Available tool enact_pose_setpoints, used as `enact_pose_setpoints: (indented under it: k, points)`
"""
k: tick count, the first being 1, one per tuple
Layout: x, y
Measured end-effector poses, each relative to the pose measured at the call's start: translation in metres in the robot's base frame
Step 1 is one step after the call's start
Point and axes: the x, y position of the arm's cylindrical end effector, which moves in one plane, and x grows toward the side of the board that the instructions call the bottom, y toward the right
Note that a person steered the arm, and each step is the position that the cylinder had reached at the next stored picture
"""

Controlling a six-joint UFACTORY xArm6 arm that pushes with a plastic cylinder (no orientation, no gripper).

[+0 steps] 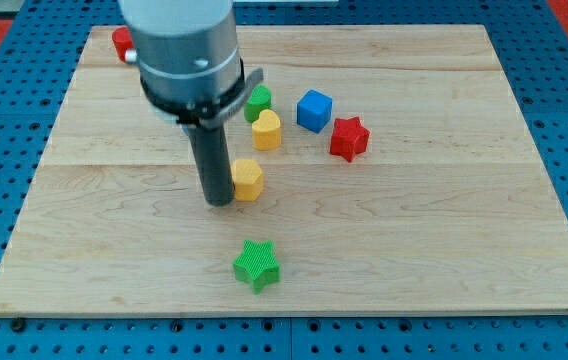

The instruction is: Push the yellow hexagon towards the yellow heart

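Note:
The yellow hexagon point(249, 179) lies near the middle of the wooden board point(444, 230). The yellow heart point(267, 129) lies a short way above it, slightly to the view's right. My tip point(219, 201) rests on the board right against the hexagon's left side, touching or nearly touching it. The dark rod rises from there into the grey arm body at the view's top.
A green block point(258, 101) sits just above the yellow heart, partly behind the arm. A blue cube point(314, 110) and a red star point(349, 138) lie to the heart's right. A green star point(256, 265) lies below the hexagon. A red block point(122, 42) sits at the top left.

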Motion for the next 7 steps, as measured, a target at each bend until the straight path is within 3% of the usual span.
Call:
enact_pose_setpoints:
  k: [1, 5, 6, 7]
  points:
    - [0.030, 0.008]
    - [0.010, 0.027]
    - [0.010, 0.079]
    - [-0.008, 0.041]
